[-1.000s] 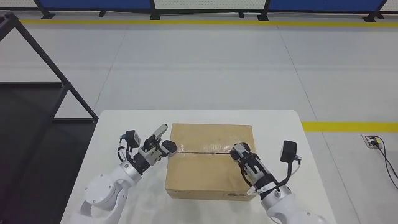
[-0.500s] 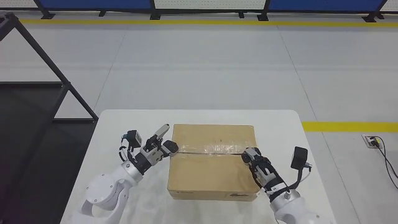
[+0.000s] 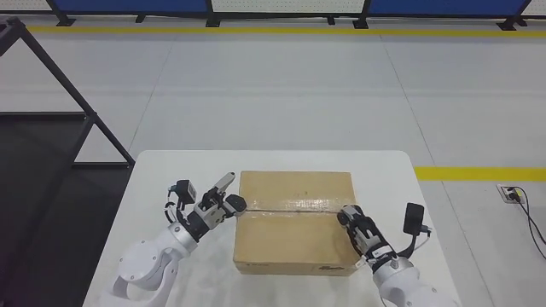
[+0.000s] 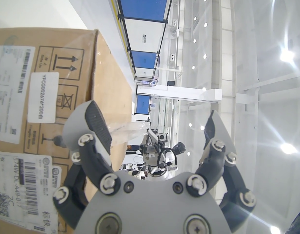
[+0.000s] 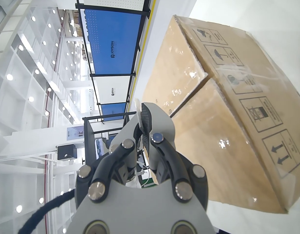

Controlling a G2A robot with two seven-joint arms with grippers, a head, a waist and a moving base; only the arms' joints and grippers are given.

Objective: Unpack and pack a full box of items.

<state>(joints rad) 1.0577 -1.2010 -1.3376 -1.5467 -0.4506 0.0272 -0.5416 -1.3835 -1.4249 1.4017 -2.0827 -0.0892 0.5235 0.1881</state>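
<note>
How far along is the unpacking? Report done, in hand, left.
Done: nothing visible; the box is closed, with clear tape over its seam. In hand: the right gripper is shut on a thin white strip, possibly tape, at one end of the seam; the left gripper is open at the other end. Left: opening the flaps, unpacking, repacking.

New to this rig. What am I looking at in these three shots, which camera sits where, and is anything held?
It's a two-armed robot at a white table. The top view looks down from above its arms; the other two come from a camera on each wrist. On the table stands one cardboard box, flaps closed, clear tape along the seam. The left hand is open, at one end of the box. The right hand is shut beside the opposite end, pinching a pale sliver; what it is, I can't tell.
</note>
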